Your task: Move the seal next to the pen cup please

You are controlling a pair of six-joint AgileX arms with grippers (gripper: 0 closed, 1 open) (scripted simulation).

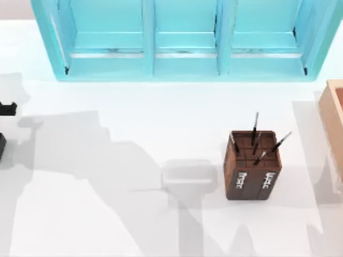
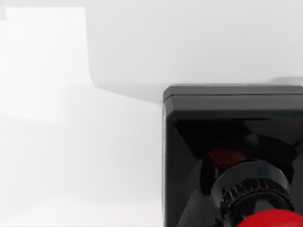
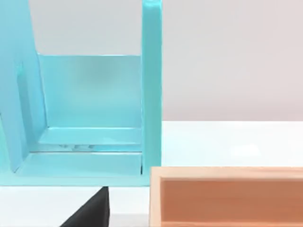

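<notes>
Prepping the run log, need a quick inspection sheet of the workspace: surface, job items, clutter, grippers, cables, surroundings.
Surface: white table, soft grey shadows across it.
Seal: close in the left wrist view, black square base, red knob; where it sits on the table cannot be told.
Pen cup: upright on the table's right half, dark pens sticking out.
Clutter: tan box at the right edge.
Grippers: a dark part of the left arm at the left edge; finger state cannot be told for either arm.
Cables: nothing seen.
Surroundings: turquoise shelf unit along the far side.
</notes>
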